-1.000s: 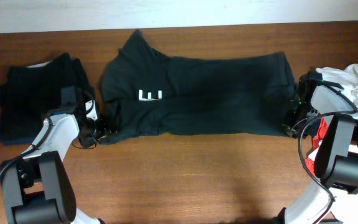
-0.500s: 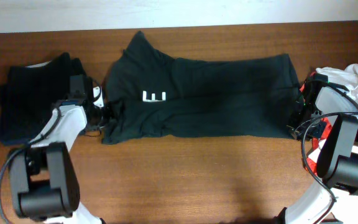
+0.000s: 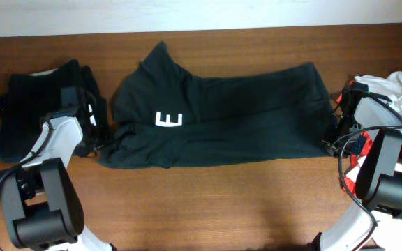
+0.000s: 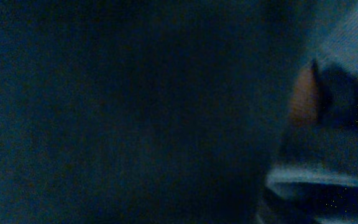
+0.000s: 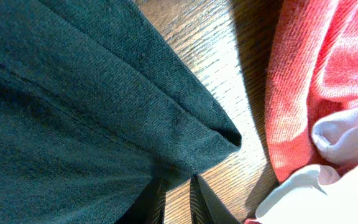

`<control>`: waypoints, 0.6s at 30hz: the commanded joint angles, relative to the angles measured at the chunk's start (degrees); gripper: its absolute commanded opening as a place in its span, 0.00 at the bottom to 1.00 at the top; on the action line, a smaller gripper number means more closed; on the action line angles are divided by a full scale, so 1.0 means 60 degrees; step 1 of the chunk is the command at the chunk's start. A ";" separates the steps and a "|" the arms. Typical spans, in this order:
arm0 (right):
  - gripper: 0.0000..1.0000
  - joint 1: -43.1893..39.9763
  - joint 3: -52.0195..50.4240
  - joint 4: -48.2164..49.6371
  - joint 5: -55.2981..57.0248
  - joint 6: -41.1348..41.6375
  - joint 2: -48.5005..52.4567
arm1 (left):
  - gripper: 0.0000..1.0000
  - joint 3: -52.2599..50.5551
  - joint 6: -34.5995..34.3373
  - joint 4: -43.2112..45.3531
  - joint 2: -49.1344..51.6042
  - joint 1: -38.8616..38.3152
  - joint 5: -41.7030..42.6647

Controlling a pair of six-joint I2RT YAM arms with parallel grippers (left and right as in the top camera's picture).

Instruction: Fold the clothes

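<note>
You have one charcoal T-shirt [image 3: 236, 118] lying flat across the middle of the worktop [image 3: 208, 202], running from left of centre almost to the right edge, with its single white blocky logo [image 3: 168, 120] showing left of centre. Two more lots of clothing sit at the sides. There is one dark stack [image 3: 37, 104] at the left of the frame, though you cannot count its garments from here, and one white-and-red heap [image 3: 396, 87] at the far right. Your left gripper [image 3: 98, 141] sits at the shirt's lower left corner, just beside the dark stack. Its wrist view is filled with dark fabric, so you cannot tell whether its fingers are apart or together. Your right gripper [image 5: 176, 202] is at the shirt's right end, its two fingers drawn close but slightly apart at the shirt's hemmed edge, with the red cloth just beside it.
</note>
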 commanded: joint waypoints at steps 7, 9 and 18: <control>0.18 -0.0069 -0.0160 0.0040 0.0189 0.0091 0.0062 | 0.62 0.0922 0.0412 -0.0237 -0.0900 -0.1552 0.1242; 0.18 -0.0069 -0.0160 0.0040 0.0186 0.0091 0.0062 | 0.61 0.0922 0.0441 -0.0153 -0.0306 -0.1942 0.0933; 0.19 -0.0069 -0.0160 0.0044 0.0186 0.0091 0.0062 | 0.00 0.1005 0.0441 0.0543 0.0739 -0.2240 0.0943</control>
